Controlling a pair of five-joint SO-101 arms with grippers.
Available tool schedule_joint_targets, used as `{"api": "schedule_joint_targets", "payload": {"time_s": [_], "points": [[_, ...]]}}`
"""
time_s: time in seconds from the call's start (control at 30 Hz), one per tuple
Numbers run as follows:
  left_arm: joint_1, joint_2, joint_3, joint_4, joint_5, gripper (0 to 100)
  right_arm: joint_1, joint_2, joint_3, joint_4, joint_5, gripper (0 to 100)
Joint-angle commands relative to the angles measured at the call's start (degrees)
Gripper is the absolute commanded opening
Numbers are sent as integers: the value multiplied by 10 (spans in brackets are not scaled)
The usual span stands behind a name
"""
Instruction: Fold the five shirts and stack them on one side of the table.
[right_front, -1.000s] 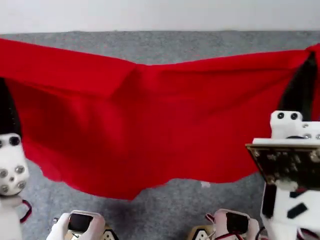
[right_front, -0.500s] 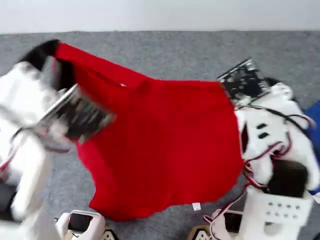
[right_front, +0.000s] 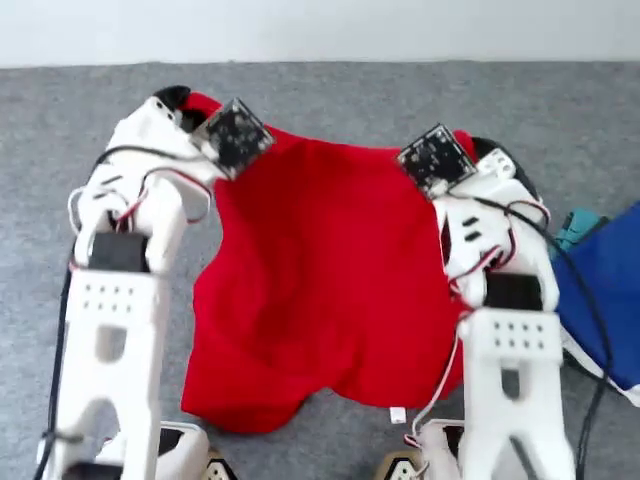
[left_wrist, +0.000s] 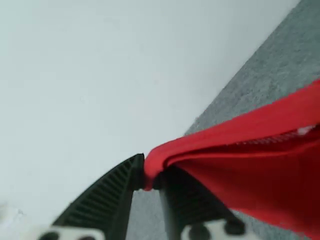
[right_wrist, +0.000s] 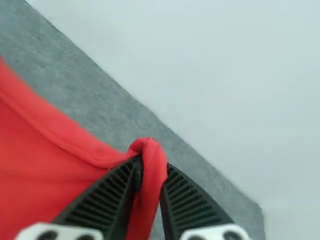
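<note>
- The red shirt (right_front: 320, 290) was seen lying across the middle of the grey table (right_front: 330, 95) in the high view. Its far edge was raised and its near hem was rumpled toward 6 o'clock.
- The left gripper (right_front: 178, 99) was placed at the shirt's 11 o'clock corner. In the left wrist view its black fingers (left_wrist: 112, 192) were seen clenched on a folded red edge, and the cloth was drawn taut away from them.
- The right gripper (right_front: 480, 152) was placed at the shirt's 1 o'clock corner. In the right wrist view its fingers (right_wrist: 112, 192) were seen pinched on a bunched loop of the same red fabric.
- Both held corners were lifted well above the table, with the white wall (right_front: 320, 30) behind them at 12 o'clock.
- A blue garment (right_front: 608, 285) was seen at the table's 3 o'clock edge, just beside the right arm and apart from the red shirt.
- A small white tag (right_front: 397, 414) was seen on the table at about 5 o'clock, just below the hem.
</note>
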Motion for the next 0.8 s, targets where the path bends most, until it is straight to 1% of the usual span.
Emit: {"api": "schedule_joint_targets", "payload": {"time_s": [0.0,0.2,0.4,0.57,0.7,0.77], "points": [[-20,77,-81,-29,-4,15,10,84,-49,-65,2,9],[-33,203,-211,-27,-4,15,12,251,-193,-82,0,9],[-34,284,-331,-27,-5,15,13,392,-360,-77,0,9],[-35,345,-433,-27,-7,15,13,468,-459,-77,0,9],[-43,378,-476,-26,-51,15,11,509,-513,-77,1,9],[-44,385,-480,-26,-57,15,11,519,-528,-77,1,9]]}}
